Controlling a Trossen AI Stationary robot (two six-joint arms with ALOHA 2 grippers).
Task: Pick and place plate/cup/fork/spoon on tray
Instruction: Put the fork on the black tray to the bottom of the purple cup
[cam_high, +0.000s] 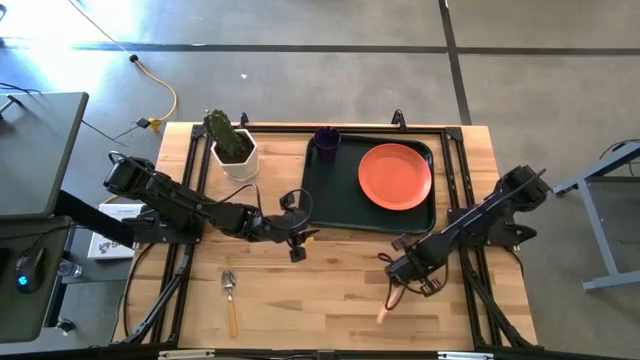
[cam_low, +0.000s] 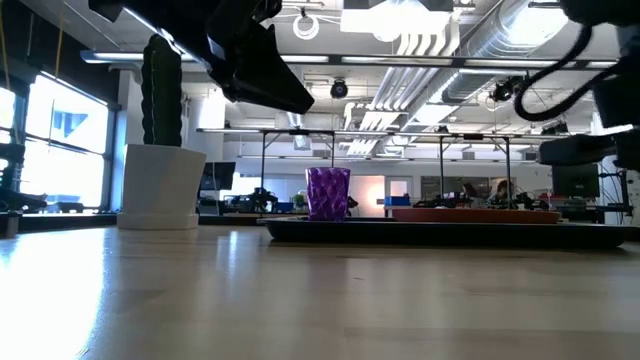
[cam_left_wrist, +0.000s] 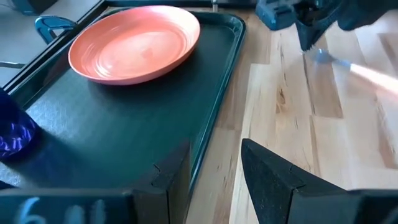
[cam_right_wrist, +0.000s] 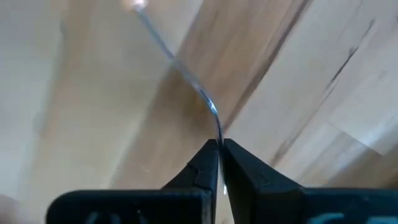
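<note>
The dark green tray lies at the table's far middle. The orange-red plate rests flat on its right half, and the purple cup stands in its far left corner. The spoon lies flat on the table at the near left. My right gripper is shut on the fork, near the table's front right of the tray. My left gripper is open and empty, hovering over the tray's near left rim. My right gripper pinches the fork's thin silver metal end between its two fingertips. The fork reaches away from the fingers, with its orange handle toward the table's near edge. I cannot tell whether the handle's free end touches the table.
A white pot with a green cactus stands on the table left of the tray. Bare wood lies between the spoon and the fork. The tray's middle and near part is bare.
</note>
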